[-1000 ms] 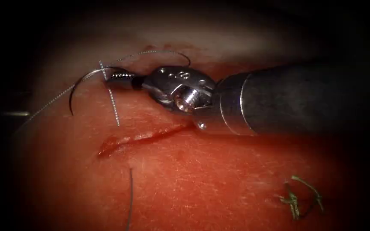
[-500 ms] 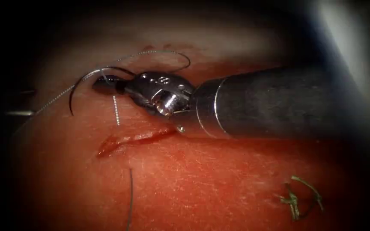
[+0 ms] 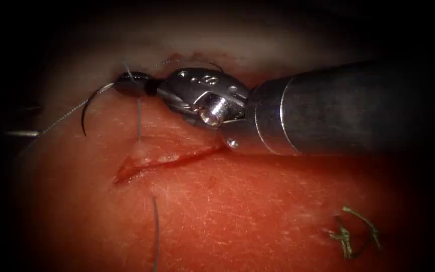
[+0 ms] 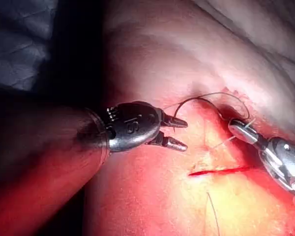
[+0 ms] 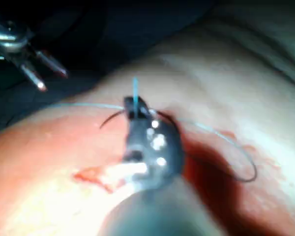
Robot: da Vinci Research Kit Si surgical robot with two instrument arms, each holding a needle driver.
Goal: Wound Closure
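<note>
Pinching the thread (image 3: 138,118) shut above the cut (image 3: 164,160), the right tool (image 3: 129,83) leaves the needle (image 3: 90,105) free while the left tool (image 4: 179,133) gapes empty.

Right tool (image 3: 133,84): glossy metal
Shaft (image 3: 338,108): matt, smooth
Tissue (image 3: 237,211): wet, glistening
Thread (image 3: 138,118): fine, braided

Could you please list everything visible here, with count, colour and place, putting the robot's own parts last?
tissue: one, red-pink, under everything.
cut: one, dark red, centre.
needle: one, dark, curved, above the cut's left end, out of the tissue.
thread: one, grey, taut from the right tool down into the cut's upper edge.
cut thread ends: one greenish clump, right of the cut.
right tool: one, silver, shut on the thread.
left tool: one, silver, open, holding nothing.
</note>
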